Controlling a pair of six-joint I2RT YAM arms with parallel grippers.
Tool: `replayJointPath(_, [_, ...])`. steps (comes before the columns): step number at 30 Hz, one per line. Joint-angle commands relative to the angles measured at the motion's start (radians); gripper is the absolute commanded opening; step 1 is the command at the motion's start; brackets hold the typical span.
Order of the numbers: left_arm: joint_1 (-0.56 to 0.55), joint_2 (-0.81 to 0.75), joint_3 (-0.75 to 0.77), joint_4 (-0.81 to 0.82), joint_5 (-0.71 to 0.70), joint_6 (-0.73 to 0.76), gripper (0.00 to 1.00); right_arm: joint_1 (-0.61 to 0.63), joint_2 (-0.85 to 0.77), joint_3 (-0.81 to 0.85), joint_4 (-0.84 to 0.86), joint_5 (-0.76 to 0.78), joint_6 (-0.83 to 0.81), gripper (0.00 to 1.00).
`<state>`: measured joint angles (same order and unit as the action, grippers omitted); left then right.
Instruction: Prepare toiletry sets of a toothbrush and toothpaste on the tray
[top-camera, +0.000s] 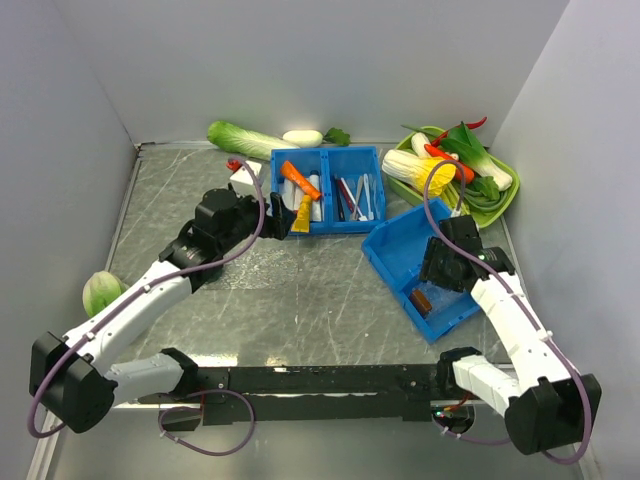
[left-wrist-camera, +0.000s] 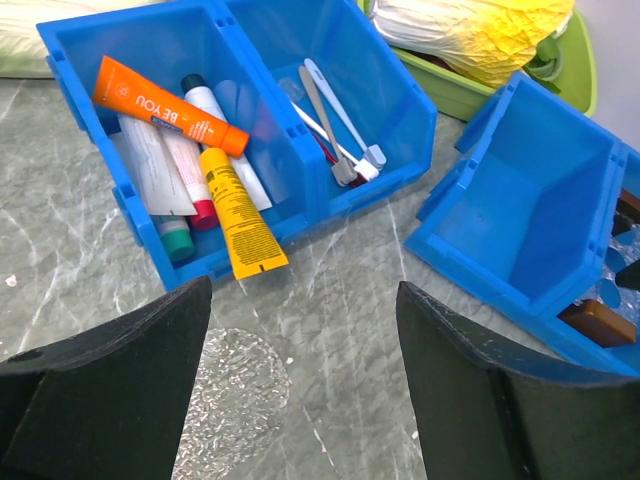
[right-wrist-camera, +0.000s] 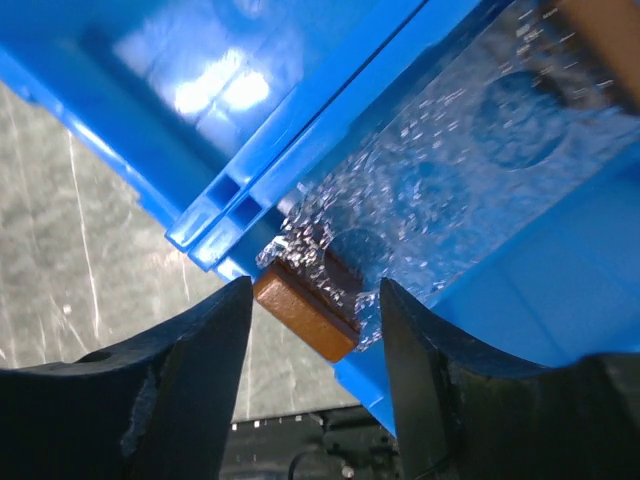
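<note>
2 claws, both spread. Empty, the left gripper (left-wrist-camera: 300, 300) hovers before the divided blue bin (left-wrist-camera: 405, 110), where a yellow toothpaste tube (left-wrist-camera: 238, 215) overhangs the front wall and an orange tube (left-wrist-camera: 165, 105) lies crosswise. The right gripper (right-wrist-camera: 315, 300) is above a brown block (right-wrist-camera: 300, 322), not clamping it.

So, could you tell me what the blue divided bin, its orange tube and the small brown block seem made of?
Blue divided bin: hard moulded plastic, glossy, with light glints.
Orange tube: probably soft plastic; printed lettering, flattened end.
Small brown block: unclear, perhaps soap or wood; smooth, rounded edges.
</note>
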<state>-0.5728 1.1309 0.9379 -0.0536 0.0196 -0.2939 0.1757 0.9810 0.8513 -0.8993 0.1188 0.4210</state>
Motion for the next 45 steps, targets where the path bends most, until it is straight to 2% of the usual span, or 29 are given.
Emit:
replayJointPath(1, [-0.001,0.013,0.039,0.015,-0.017,0.022,0.79,-0.005,-0.016,-0.007,-0.012,-0.086,-0.028,0.59])
replayJointPath(4, [-0.001,0.027,0.042,0.012,-0.017,0.024,0.8,0.001,-0.06,-0.043,0.011,-0.163,-0.033,0.58])
replayJointPath(10, [-0.001,0.046,0.042,0.012,-0.017,0.024,0.8,0.034,-0.091,-0.067,0.005,-0.159,-0.022,0.57])
replayJointPath(17, [-0.001,0.04,0.029,0.017,-0.066,0.047,0.81,0.102,-0.041,-0.063,-0.015,-0.12,-0.01,0.57])
replayJointPath(25, [-0.001,0.076,0.039,0.006,-0.06,0.041,0.82,0.2,0.016,-0.051,-0.058,0.03,0.056,0.58])
replayJointPath(45, [-0.001,0.076,0.045,0.003,-0.029,0.021,0.83,0.214,0.09,-0.003,-0.092,0.087,0.081,0.57])
